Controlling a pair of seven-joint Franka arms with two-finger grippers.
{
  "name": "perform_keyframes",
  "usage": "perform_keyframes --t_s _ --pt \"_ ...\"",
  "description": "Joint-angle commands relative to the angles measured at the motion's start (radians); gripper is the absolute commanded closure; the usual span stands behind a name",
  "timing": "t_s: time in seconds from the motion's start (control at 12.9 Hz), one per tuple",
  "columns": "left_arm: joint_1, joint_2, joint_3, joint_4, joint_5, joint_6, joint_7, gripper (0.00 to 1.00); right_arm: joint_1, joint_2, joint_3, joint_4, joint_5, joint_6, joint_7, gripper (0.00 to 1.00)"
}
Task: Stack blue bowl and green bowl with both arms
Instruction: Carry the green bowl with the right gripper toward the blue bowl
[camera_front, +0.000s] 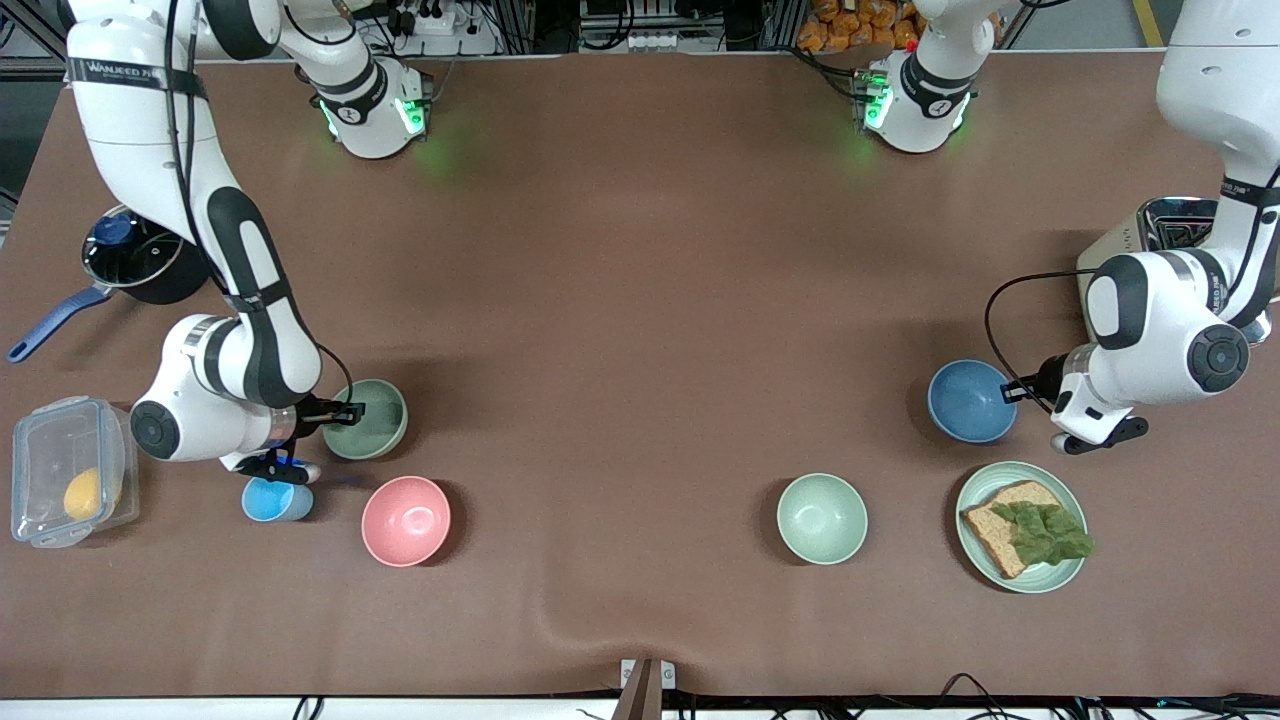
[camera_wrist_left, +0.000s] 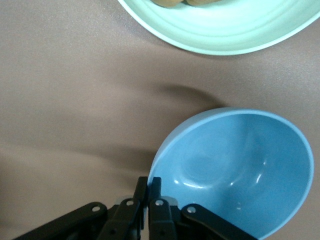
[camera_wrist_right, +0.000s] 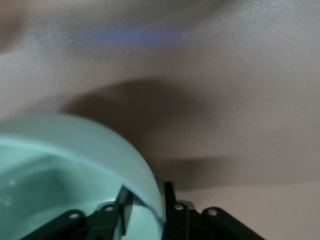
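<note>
Plainly, we went for both smooth, rigid, likely slippery bowls by their rims: our left hand (camera_front: 1018, 391) pinched the blue bowl (camera_front: 970, 401) near the plate (camera_front: 1021, 575), our right hand (camera_front: 345, 412) was closing on the green bowl (camera_front: 368, 418) beside the pink bowl (camera_front: 405, 520).

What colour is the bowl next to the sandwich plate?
Blue: the blue bowl is sky-blue inside and darker outside, clearest in the front view.

Pot (camera_front: 140, 262): lidded, blue handle, right arm's end.
Box (camera_front: 68, 472): clear, a yellow fruit (camera_front: 82, 493) inside.
Cup (camera_front: 276, 499): blue, beside pink bowl (camera_front: 405, 520).
Mint bowl (camera_front: 822, 518): near plate (camera_front: 1022, 526) bearing bread (camera_front: 1005, 522), lettuce (camera_front: 1045, 531).
</note>
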Motion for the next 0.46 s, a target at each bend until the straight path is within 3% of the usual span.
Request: perform_keyframes --t_s 0.0,0.39 --pt "0.003 -0.019 -0.004 -0.003 0.004 -0.018 -0.015 1.0 0.035 -0.035 0.0 -0.013 0.021 -0.002 -0.011 1.0" --pt "0.003 -0.019 -0.004 -0.003 0.004 -0.018 -0.014 1.0 0.217 -0.102 0.001 -0.002 0.046 0.001 0.11 1.0"
